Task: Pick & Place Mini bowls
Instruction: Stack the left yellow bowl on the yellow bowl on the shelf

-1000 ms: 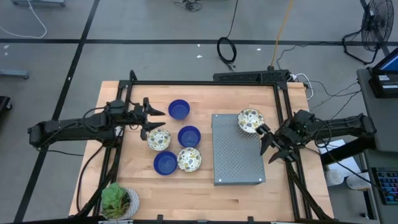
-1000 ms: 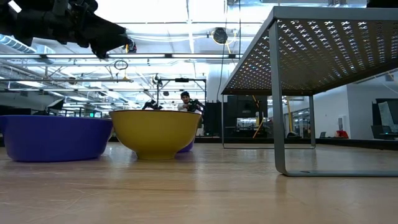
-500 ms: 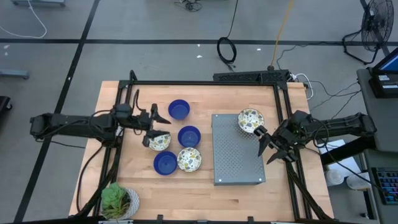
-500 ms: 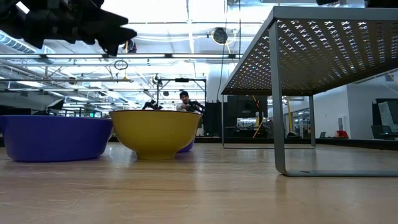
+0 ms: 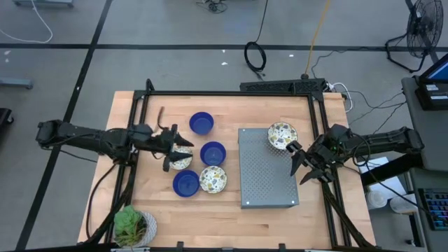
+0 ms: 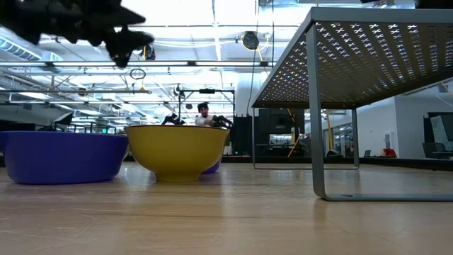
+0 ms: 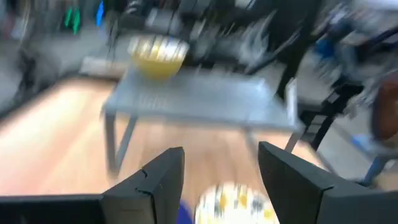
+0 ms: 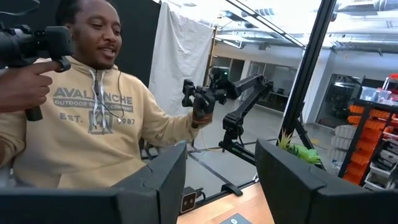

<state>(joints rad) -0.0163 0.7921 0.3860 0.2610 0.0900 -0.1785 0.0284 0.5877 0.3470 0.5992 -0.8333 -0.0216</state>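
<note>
Three blue mini bowls (image 5: 201,123), (image 5: 213,152), (image 5: 186,183) and two floral mini bowls (image 5: 213,179), (image 5: 180,161) rest on their bases on the wooden table. A third floral bowl (image 5: 282,135) stands on the far end of the grey perforated rack (image 5: 266,175); it also shows in the left wrist view (image 7: 157,53). My left gripper (image 5: 178,150) is open and hovers above the left floral bowl (image 7: 236,202), well above the bowls in the low view (image 6: 120,39). My right gripper (image 5: 305,165) is open and empty by the rack's right edge.
A white pot with a green plant (image 5: 133,225) stands at the table's near left corner. The rack's legs (image 6: 315,113) stand right of the bowl cluster. A person in a tan hoodie (image 8: 93,118) shows beyond the table.
My left gripper has gone toward the table's near edge, from beside the far blue bowl to above the left floral bowl, staying open. The bowls and my right arm have kept still.
</note>
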